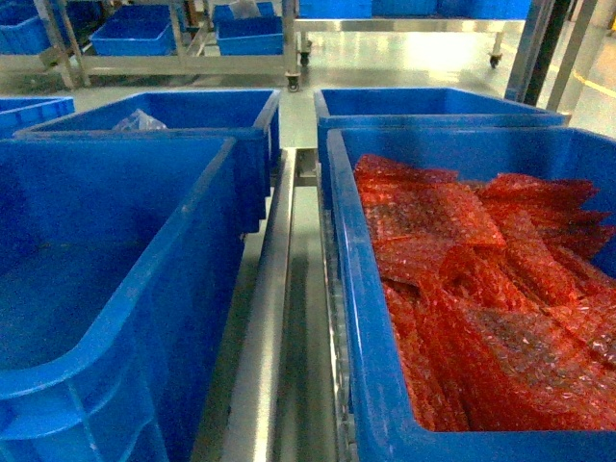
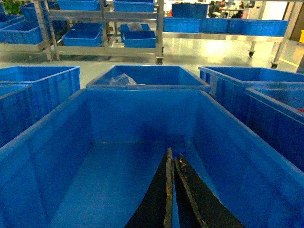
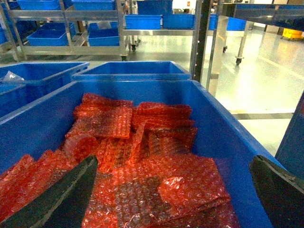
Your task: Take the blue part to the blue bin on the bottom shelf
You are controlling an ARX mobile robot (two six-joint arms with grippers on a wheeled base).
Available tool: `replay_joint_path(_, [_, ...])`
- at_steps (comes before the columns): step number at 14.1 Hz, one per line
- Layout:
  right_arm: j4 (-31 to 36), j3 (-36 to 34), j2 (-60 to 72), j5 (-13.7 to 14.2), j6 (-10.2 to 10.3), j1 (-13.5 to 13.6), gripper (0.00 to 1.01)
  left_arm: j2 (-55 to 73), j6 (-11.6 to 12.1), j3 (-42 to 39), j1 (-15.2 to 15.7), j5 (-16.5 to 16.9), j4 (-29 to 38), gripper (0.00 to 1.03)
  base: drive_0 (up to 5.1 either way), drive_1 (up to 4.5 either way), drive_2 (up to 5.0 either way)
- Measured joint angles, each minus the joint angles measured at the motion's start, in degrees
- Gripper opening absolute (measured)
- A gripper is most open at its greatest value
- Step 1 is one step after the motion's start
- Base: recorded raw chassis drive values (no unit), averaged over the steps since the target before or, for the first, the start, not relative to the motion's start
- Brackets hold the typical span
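— What's on the left?
— The left gripper (image 2: 170, 190), fingers pressed together on nothing, hangs over an empty blue bin (image 1: 144, 318).
— And right?
— The right gripper (image 3: 171, 190), fingers spread wide, hovers above a bin (image 3: 223, 137) of red bubble-wrap bags (image 3: 156, 175). No blue part visible.

Empty bin (image 1: 115, 289) left, bubble-wrap bin (image 1: 366, 318) right
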Motion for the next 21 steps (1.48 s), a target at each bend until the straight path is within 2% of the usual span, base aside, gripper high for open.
replay_joint_path(1, [0.0,0.0,0.0,0.0,0.0,0.0,0.98,-1.0,0.0,0.0,0.0,0.0,-0.9,0.02,0.0,0.00,0.0])
replay_joint_path(2, [0.0,0.0,0.0,0.0,0.0,0.0,0.98,-8.0,0.0,0.0,0.0,0.2,-11.2,0.02,0.0,0.00,0.0])
replay_joint_path(5, [0.0,0.0,0.0,0.0,0.0,0.0,0.98,-10.1,0.1,0.0,0.0,0.0,-10.9,0.02,0.0,0.00,0.0])
replay_joint_path(6, [0.0,0.0,0.0,0.0,0.0,0.0,0.98,-10.1,0.1,0.0,0.0,0.0,-10.9,0.12,0.0,0.00,0.0])
replay_joint_path(8, [0.0,0.0,0.0,0.0,0.0,0.0,0.98,-10.1,0.1,0.0,0.0,0.0,-10.9,0.23,0.0,0.00,0.0])
replay_joint_path(9, [0.0,0.0,0.0,0.0,0.0,0.0,0.98,-10.1,0.1,0.0,0.0,0.0,-10.9,0.32,0.0,0.00,0.0])
replay_joint_path(12, [0.0,0.0,0.0,0.0,0.0,0.0,0.98,-10.1,0.1,0.0,0.0,0.0,-10.9,0.71,0.0,0.00,0.0])
replay_joint_path(13, [0.0,0.0,0.0,0.0,0.0,0.0,0.98,-10.1,0.1,0.0,0.0,0.0,-10.9,0.96,0.0,0.00,0.0])
replay_joint_path(21, [0.0,0.0,0.0,0.0,0.0,0.0,0.98,-10.1,0.2,0.0,0.0,0.0,-10.9,0.98,0.0,0.00,0.0])
